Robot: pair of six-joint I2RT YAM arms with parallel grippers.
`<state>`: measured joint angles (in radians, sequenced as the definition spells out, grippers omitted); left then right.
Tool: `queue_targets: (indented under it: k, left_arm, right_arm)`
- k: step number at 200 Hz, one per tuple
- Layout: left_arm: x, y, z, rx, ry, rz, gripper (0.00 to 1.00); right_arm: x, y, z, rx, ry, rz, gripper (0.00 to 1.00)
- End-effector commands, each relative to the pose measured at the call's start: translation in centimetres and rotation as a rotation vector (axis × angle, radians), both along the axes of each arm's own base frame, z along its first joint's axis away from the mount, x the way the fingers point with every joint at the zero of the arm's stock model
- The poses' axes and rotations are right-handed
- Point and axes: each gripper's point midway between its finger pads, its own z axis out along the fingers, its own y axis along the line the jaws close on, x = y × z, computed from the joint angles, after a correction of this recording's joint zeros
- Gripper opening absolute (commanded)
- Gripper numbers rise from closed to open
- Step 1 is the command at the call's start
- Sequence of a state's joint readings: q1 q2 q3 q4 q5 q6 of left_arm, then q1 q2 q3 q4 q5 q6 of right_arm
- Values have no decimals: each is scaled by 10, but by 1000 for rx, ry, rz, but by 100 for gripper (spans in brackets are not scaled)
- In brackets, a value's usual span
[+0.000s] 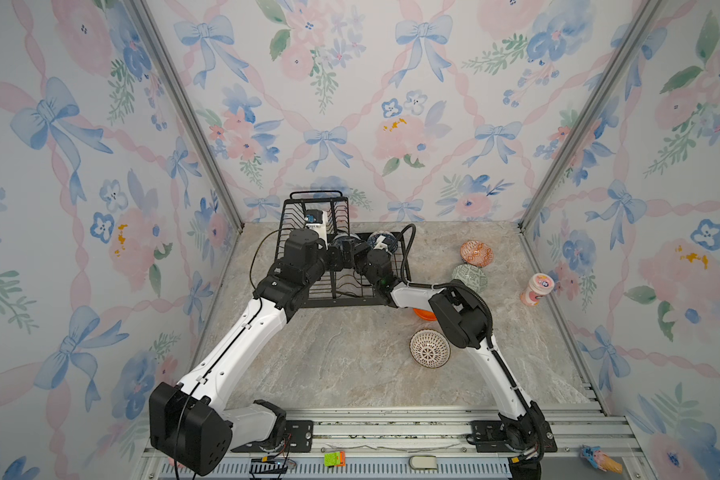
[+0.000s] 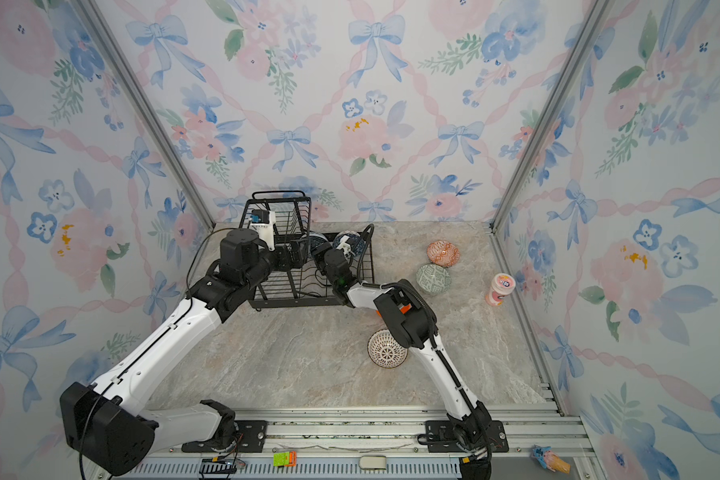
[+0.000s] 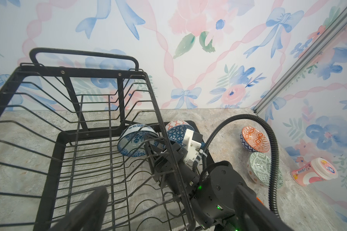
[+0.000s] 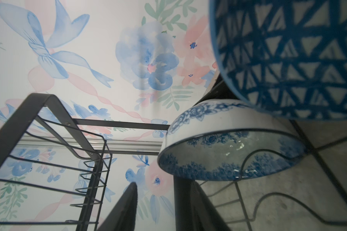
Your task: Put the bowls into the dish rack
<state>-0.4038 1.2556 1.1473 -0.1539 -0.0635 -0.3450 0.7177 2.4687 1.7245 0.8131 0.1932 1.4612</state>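
The likeliest mishap is a knocked bowl. The right gripper (image 3: 151, 143) is low inside the dish rack (image 1: 341, 304). Its jaws are part-way open with nothing between them, just short of the blue floral bowl (image 3: 135, 140). That bowl is tilted on the wire prongs of the lower tray, so a careless pull-back could catch its rim and tip it. The blue triangle-patterned bowl (image 3: 177, 134) leans just beside it and might go over too.

The left gripper (image 1: 344, 257) hovers over the same tray, jaws wide and empty, close enough that the two arms could collide. The right arm's ribbed cable (image 3: 268, 140) could snag the rack's edge.

The rack holds those two bowls; its upper basket looks empty. Four wait on the tabletop: orange-and-white (image 1: 476, 252), pale green (image 1: 469, 277), white with dark lines (image 1: 430, 348) and plain orange (image 1: 424, 314) (mostly hidden under the right elbow, which could nudge it).
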Motion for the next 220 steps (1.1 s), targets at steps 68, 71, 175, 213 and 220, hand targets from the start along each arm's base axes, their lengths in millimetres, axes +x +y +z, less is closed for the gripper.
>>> queue_targets:
  k: [68,71,175,213,220]
  left_arm:
    - [-7,11,-7,36,-5,39,98]
    - [-7,11,-8,37,-4,39,98]
    - [-25,15,-20,11,18,62,98]
    - [-33,3,-16,26,5,52,98]
    - [-35,0,-14,32,5,46,98]
  right_arm:
    - [-18,-44,50,-3,-74,-19,61]
    - [-19,-46,51,-5,-74,-19,62]
    - [-46,-95,78,-190,-69,13,97]
    - [-65,-108,88,-358,-58,73,97]
    - [-70,-110,87,-406,-47,88,97]
